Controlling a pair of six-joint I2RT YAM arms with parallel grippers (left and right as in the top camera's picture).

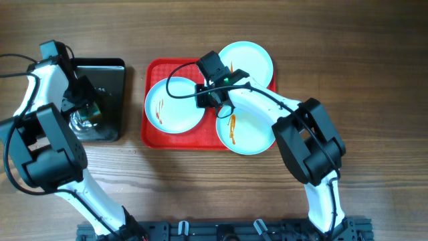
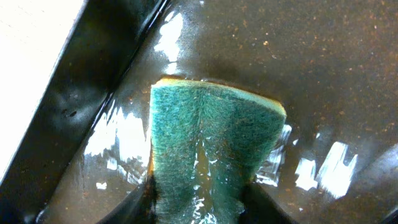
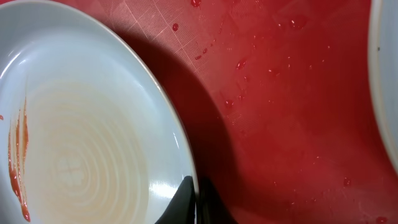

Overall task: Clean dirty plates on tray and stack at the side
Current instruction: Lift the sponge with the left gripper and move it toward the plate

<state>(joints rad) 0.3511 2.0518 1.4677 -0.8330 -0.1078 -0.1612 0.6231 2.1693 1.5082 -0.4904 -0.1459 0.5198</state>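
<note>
Three dirty plates lie on the red tray (image 1: pixel 158 68), each with orange-brown streaks: one at the left (image 1: pixel 170 107), one at the back right (image 1: pixel 251 59), one at the front right (image 1: pixel 249 132). My right gripper (image 1: pixel 204 98) is shut on the right rim of the left plate (image 3: pixel 81 124), one finger on top and one beneath, at the pinch point of the gripper (image 3: pixel 194 200). My left gripper (image 2: pixel 199 211) is down in the black tray (image 2: pixel 323 56), its fingers (image 2: pixel 134 208) pressed against both sides of a green sponge (image 2: pixel 211 137), which is creased down its middle.
The glossy black tray (image 1: pixel 110 75) stands left of the red tray and holds water. In the right wrist view, droplets dot the red tray floor (image 3: pixel 280 112), and another plate's rim (image 3: pixel 388 93) shows at the right edge. Bare wooden table (image 1: pixel 374 60) surrounds both trays.
</note>
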